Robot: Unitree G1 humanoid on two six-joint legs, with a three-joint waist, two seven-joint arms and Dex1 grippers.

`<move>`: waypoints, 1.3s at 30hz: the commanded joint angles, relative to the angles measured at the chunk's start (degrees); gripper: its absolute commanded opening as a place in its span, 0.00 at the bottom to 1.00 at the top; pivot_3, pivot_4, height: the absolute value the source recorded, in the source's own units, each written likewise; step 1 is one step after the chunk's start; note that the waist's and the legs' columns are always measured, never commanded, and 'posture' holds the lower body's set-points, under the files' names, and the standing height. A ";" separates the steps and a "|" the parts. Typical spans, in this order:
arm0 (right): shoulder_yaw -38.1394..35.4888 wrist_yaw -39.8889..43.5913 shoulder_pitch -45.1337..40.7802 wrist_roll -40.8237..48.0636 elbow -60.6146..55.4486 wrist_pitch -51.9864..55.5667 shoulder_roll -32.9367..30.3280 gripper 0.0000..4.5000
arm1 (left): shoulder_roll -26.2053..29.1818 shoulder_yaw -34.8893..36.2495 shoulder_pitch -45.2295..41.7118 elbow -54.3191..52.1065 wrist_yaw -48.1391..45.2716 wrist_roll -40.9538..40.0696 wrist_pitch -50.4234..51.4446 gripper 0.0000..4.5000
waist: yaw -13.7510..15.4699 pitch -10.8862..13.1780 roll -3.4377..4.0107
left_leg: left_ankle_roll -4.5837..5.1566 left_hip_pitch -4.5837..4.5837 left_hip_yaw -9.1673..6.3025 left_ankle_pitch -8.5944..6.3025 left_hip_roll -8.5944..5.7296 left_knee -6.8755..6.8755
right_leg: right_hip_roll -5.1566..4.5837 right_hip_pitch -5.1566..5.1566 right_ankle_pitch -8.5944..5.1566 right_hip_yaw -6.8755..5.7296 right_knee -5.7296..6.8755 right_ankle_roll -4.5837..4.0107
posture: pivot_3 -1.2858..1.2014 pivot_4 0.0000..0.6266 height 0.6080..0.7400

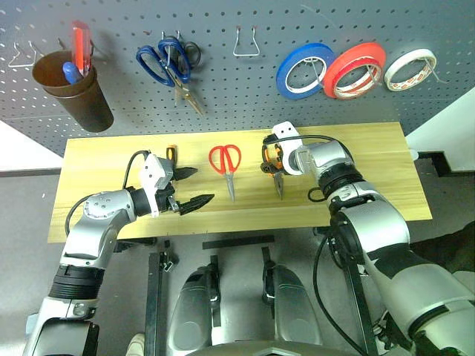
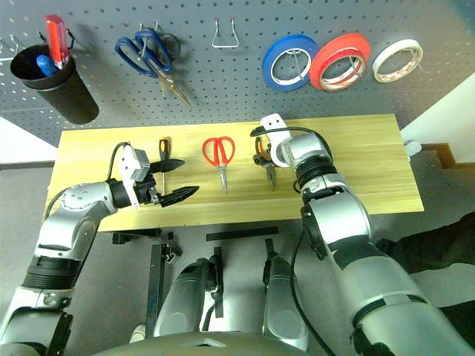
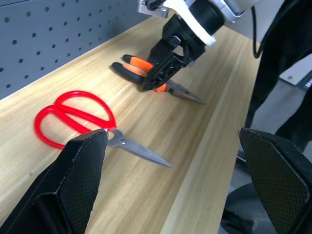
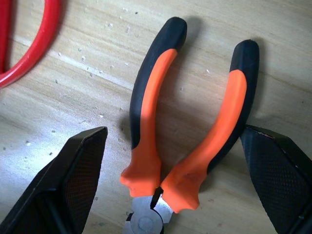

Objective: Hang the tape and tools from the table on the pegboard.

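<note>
i hold the right gripper (image 4: 173, 161) over the pliers (image 4: 187, 131) on the table (image 1: 371, 156), jaws spread wide and straddling the orange-and-black handles, gripping nothing yet. the left gripper (image 1: 189, 187) hovers open near the slim screwdriver (image 1: 171, 154), empty, with the red scissors (image 1: 225, 160) lying between the two arms. a red tape (image 1: 355, 70) roll hangs on the pegboard (image 1: 245, 89) already. to grip well, i judge i should lower squarely, center both handles between the fingers, and close near the pivot so the tool won't swing when lifted toward a free hook (image 1: 246, 44).
</note>
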 commanded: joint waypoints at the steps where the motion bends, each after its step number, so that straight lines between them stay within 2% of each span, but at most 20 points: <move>1: 1.41 -0.57 1.14 -1.86 2.12 1.39 0.69 0.96 | 0.60 0.89 1.38 -2.18 0.44 0.24 -0.85 1.00 | 0.02 0.00 0.00 | 0.00 0.00 0.00 0.00 0.00 0.00 | 0.00 0.00 0.00 0.00 0.00 0.00 | 0.57 0.67 0.94; 3: 2.15 0.02 1.29 -2.59 2.09 1.31 0.62 0.89 | 0.77 1.11 2.02 -2.54 0.62 0.29 -0.89 1.00 | 0.03 0.00 0.00 | 0.00 0.00 0.00 0.00 0.00 0.00 | -0.01 0.01 0.00 0.00 0.00 0.00 | 0.57 0.67 0.94; 7: 3.30 0.57 1.66 -3.86 2.15 1.14 0.61 0.60 | 1.24 1.21 2.96 -2.83 0.89 0.56 -1.12 1.00 | 0.03 0.00 0.00 | 0.00 0.00 0.00 0.00 0.00 -0.02 | -0.01 0.00 0.00 -0.01 -0.01 0.00 | 0.58 0.68 0.94; 9: 3.26 0.61 1.67 -4.03 2.33 1.09 0.68 0.48 | 1.32 1.08 3.08 -2.93 1.01 0.60 -1.14 1.00 | 0.05 0.00 0.00 | 0.00 0.00 0.00 0.00 0.00 -0.01 | -0.01 0.01 0.00 -0.01 -0.01 0.00 | 0.58 0.68 0.94; 13: 3.17 0.87 1.45 -4.17 2.36 0.63 1.00 0.47 | 1.25 1.11 2.82 -2.65 1.03 0.58 -1.18 1.00 | 0.05 0.00 0.00 | 0.00 0.01 0.00 0.00 0.01 -0.02 | -0.01 0.00 0.00 -0.02 -0.01 0.00 | 0.58 0.66 0.94; 17: 4.28 4.94 1.37 -4.40 -0.69 0.18 0.17 0.47 | 1.43 1.59 2.80 -1.89 0.62 0.53 -1.90 1.00 | 0.03 0.00 0.00 | -0.01 0.01 0.00 0.00 0.01 -0.02 | -0.01 0.01 0.00 -0.02 -0.01 0.00 | 0.58 0.61 0.94; 20: 5.19 11.47 2.70 -2.96 -8.58 3.16 -1.66 0.47 | 1.45 2.88 2.60 -1.29 0.57 -0.10 -2.71 1.00 | 0.07 -0.01 -0.01 | -0.01 0.00 0.01 0.01 0.01 -0.05 | -0.01 0.00 0.00 -0.02 -0.03 0.00 | 0.58 0.57 0.94; 24: 6.20 20.87 10.09 1.37 -31.11 10.97 -6.67 0.47 | 1.44 4.89 2.73 -1.20 0.77 -1.09 -3.31 1.00 | 0.65 -0.04 -0.01 | -0.02 -0.24 -0.02 0.01 0.01 -0.08 | -0.02 -0.17 0.00 -0.08 -0.09 0.01 | 0.57 0.50 0.94; 30: 2.49 28.84 18.08 12.58 -59.05 23.27 -14.70 0.47 | 1.36 7.73 3.10 -1.42 -0.70 -4.23 -3.29 1.00 | 1.48 -0.39 -0.13 | -0.04 -0.70 0.06 0.02 -0.02 -0.05 | -0.05 -0.47 0.01 -0.29 -0.19 0.02 | 0.56 0.37 0.94; 35: -2.47 29.73 20.22 19.31 -69.22 26.07 -19.07 0.47 | 1.84 9.79 2.61 -1.60 -3.73 -7.26 -3.89 1.00 | 1.51 -2.35 -0.49 | -0.05 -0.97 -0.01 0.03 -0.03 -0.04 | -0.05 -0.45 0.02 -0.55 -0.56 0.04 | 0.55 0.29 0.94; 39: -10.89 29.50 20.91 26.51 -75.22 25.96 -19.14 0.47 | 2.43 11.99 1.25 -2.38 -7.00 -10.53 -4.24 1.00 | 1.42 -4.33 -0.59 | -0.05 -1.07 -0.05 0.03 -0.04 -0.06 | -0.04 -0.42 0.03 -0.69 -0.75 0.05 | 0.53 0.23 0.94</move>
